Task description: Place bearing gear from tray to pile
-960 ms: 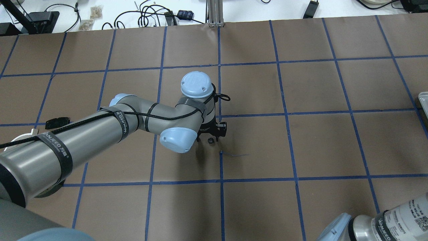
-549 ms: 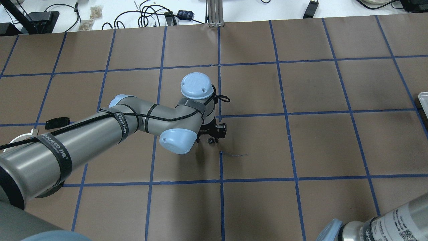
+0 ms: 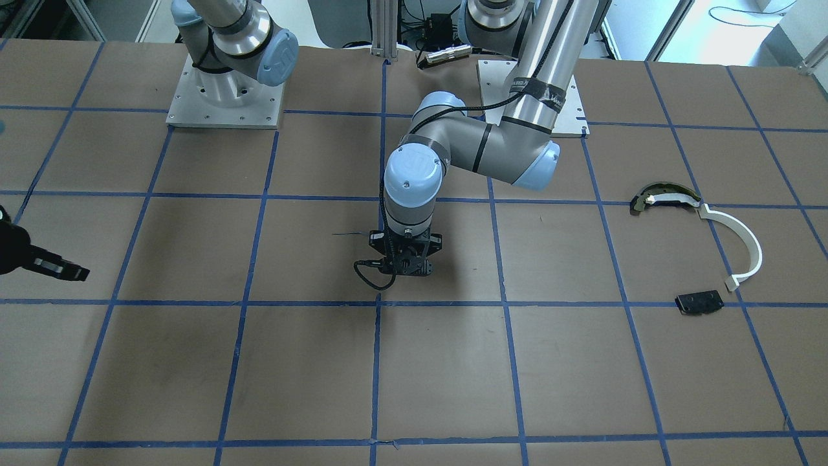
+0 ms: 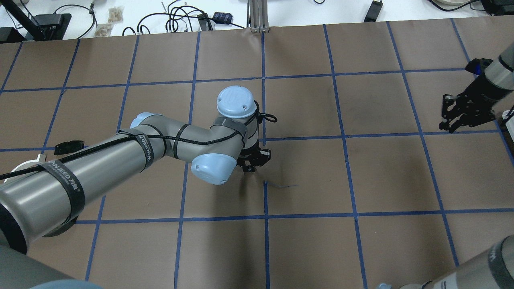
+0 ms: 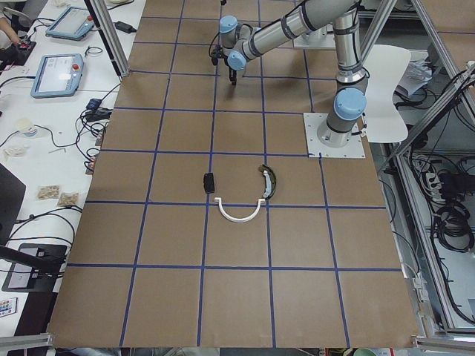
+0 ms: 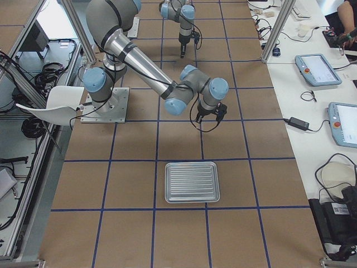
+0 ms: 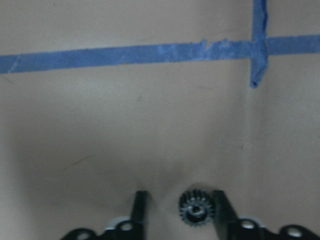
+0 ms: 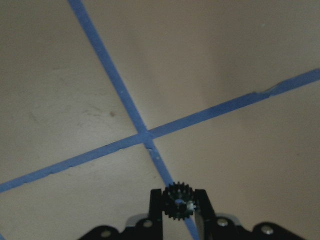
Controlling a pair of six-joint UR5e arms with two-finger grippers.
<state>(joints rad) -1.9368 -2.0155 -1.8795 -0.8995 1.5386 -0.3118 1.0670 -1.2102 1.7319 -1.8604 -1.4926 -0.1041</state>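
Left gripper (image 7: 180, 196): jaws spread, straddling the gear (image 7: 196, 208), which is lying flat on the tabletop (image 7: 150, 125) mid-grid, just beside 1 finger and well apart from the pile (image 3: 698, 302). Right gripper (image 8: 178, 195): pinching a 2nd gear (image 8: 178, 201) by its teeth. Handling, as judged: closing slowly is letting the near finger nudge the gear to centre, and pointing straight down is avoiding a skewed pinch.
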